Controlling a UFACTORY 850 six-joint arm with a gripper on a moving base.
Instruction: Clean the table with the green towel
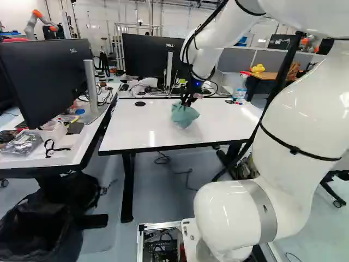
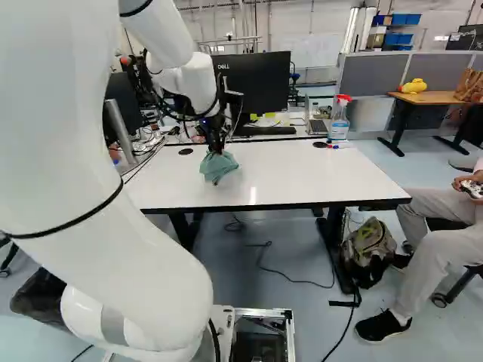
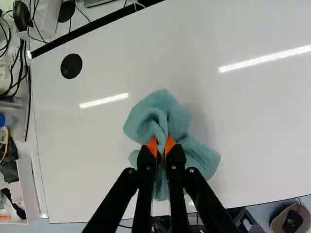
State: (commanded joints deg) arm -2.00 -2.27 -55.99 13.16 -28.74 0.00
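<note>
- So the gripper [image 1: 188, 99] is out over the white table [image 1: 131, 134], pointing down, with the arm [image 1: 294, 120] reaching over from the base
- Jaws are clamped on the green towel [image 1: 185, 115], one orange pad [image 3: 152, 145] each side of a bunched fold, pretty easy to see in the wrist view
- Towel's all scrunched up, a folded lump ahead of the fingertips and a looser flap spreading off to one side, with a bit more under the fingers
- It's over the table, kinda toward the monitor [image 1: 143, 54] side; can't really tell if the lower end touches the top
- Spray bottle [image 2: 339, 119] with the red head is near the table's far edge, well apart from the towel, and a couple of markers [image 2: 330, 145] lie just beside it
- Black disc [image 3: 71, 66] in the tabletop, near a far corner
- Desk [image 1: 65, 159] at the left of the left base view has a big screen [image 1: 43, 79] and a clear plastic bag [image 1: 23, 143] on it
- Backpack [image 2: 368, 249] on the floor by a table leg, and a yellow duck [image 2: 413, 86] on the wooden table [image 2: 434, 98] farther back
</note>
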